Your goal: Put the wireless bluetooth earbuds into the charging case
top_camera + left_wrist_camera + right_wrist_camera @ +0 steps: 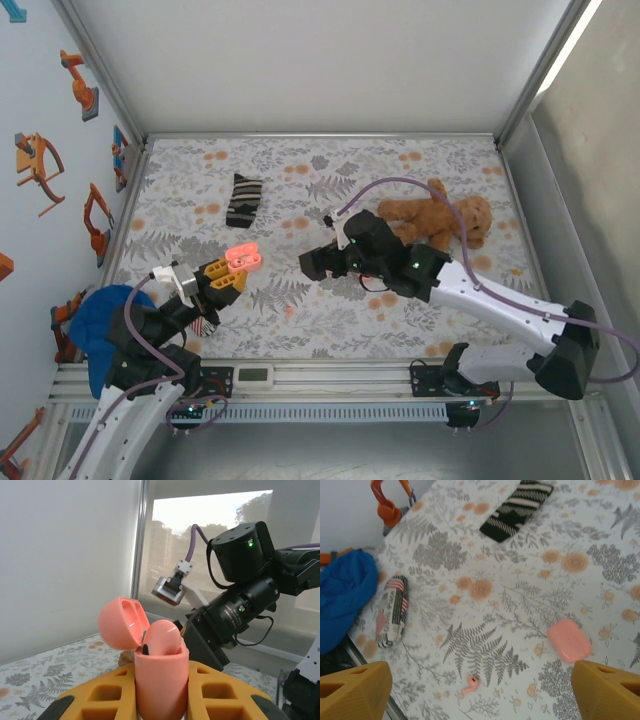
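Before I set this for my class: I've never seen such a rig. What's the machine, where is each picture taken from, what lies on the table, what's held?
Two robot arms with two-finger grippers. One picture looks down from above; the other two come from wrist cameras. The left gripper clamps an open pink case with an earbud inside. The right gripper is open and empty, near a loose earbud and a closed case. A teddy bear, striped cloth and blue cloth lie nearby.
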You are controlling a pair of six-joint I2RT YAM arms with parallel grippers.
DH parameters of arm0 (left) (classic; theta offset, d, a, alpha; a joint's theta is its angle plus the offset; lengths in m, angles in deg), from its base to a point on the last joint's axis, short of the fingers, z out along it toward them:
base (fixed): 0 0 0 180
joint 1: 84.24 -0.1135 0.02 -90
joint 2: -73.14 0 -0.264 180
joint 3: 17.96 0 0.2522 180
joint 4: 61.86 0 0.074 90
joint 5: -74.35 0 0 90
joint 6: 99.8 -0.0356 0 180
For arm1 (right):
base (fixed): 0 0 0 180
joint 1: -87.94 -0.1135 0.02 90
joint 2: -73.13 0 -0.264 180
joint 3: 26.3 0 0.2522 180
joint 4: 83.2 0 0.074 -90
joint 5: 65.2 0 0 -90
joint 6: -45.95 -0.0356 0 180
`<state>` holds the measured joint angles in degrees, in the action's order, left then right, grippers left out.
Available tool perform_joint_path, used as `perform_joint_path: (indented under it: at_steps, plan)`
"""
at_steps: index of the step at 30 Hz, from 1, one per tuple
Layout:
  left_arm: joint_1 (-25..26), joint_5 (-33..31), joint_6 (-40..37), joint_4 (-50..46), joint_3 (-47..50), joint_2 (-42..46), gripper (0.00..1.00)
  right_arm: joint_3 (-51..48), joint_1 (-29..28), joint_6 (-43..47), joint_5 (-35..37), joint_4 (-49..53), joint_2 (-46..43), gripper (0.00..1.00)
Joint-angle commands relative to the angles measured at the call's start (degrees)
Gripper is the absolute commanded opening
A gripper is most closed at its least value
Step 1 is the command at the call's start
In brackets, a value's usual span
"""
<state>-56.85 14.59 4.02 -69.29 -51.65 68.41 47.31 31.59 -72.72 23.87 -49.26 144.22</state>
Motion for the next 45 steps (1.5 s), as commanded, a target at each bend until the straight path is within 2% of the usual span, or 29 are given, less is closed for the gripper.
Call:
perform_joint_path:
  at_steps: [1, 4, 9, 12, 21, 26, 33, 45]
  plan:
    - [0.2, -0.8, -1.8, -1.0, -1.7, 0.3, 0.0, -0.2, 0.1, -5.8, -5.6, 1.3, 3.1, 0.84]
    - [0.1, -1.0, -2.1, -1.3, -1.8, 0.1, 0.0, -1.9, 0.0, -8.3, -8.8, -1.6, 5.4, 0.75]
    - [0.2, -1.2, -2.0, -1.9, -1.8, 0.6, 0.0, -2.9, -0.8, -9.4, -9.1, -2.6, 9.9, 0.68]
    - [0.1, -1.3, -2.0, -1.9, -1.7, 0.7, 0.0, -2.7, -2.1, -9.0, -7.9, -2.7, 13.1, 0.68]
    - [0.1, -1.3, -2.0, -1.9, -1.8, 0.8, 0.0, 2.9, -8.9, -2.8, 3.4, 0.2, 26.1, 0.71]
    - [0.2, -1.5, -2.1, -1.9, -1.7, 0.8, 0.0, 6.7, -10.6, -1.2, 4.6, -0.6, 31.7, 0.71]
    - [0.2, -1.4, -2.3, -2.1, -1.8, 0.9, 0.0, 12.5, -11.3, 2.5, 6.1, 4.1, 37.9, 0.71]
    - [0.1, -1.8, -2.3, -2.0, -1.6, 0.6, 0.0, 14.1, -12.7, 3.8, 7.1, 10.0, 42.3, 0.72]
